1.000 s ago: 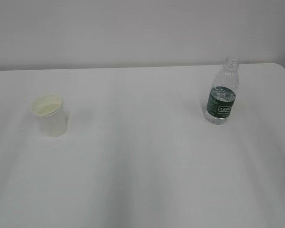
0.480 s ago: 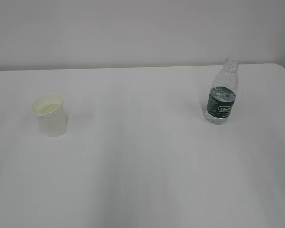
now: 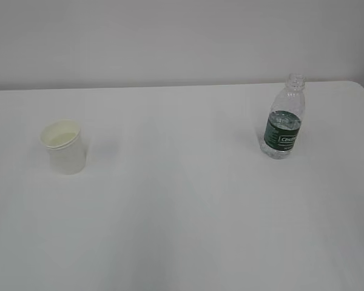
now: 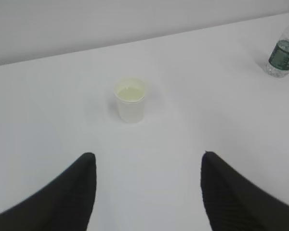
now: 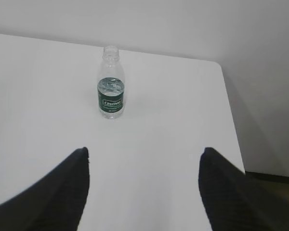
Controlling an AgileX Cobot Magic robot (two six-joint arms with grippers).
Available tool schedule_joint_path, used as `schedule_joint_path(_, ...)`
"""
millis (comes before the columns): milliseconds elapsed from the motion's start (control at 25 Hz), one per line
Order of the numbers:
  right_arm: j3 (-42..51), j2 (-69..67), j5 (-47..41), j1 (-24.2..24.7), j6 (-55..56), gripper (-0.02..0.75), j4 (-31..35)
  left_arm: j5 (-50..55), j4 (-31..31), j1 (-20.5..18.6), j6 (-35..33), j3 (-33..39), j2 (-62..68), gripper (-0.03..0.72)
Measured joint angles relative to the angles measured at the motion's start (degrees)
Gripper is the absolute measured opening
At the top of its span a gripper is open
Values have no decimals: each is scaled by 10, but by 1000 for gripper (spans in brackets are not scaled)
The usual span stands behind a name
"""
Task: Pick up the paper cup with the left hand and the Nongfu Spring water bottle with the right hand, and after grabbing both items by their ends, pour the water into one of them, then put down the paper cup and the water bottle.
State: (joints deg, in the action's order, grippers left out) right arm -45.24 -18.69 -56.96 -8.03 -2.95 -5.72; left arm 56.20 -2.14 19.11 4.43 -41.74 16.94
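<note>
Paper cup [image 3: 64, 147]: small, white, tapered, cream inside, upright on the left of the white table [image 3: 182, 218].
Water bottle [image 3: 284, 118]: clear, ribbed, uncapped, dark green label, upright at right, well apart from the cup.
Left hand [image 4: 149, 166]: fingers spread, empty, cup ahead between them.
Right hand [image 5: 144, 161]: fingers spread, empty, bottle ahead, toward the left finger.

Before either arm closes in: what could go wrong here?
1. The water bottle has no cap; a bump from the open right gripper could tip it and spill.
2. The paper cup looks light; the open left gripper could nudge or crush it.
</note>
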Motion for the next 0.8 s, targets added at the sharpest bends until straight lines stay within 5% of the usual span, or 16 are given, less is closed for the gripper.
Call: schedule_joint_path(800,20,165,-159,0,0,538,12,122,21,0,0,1,-40,465)
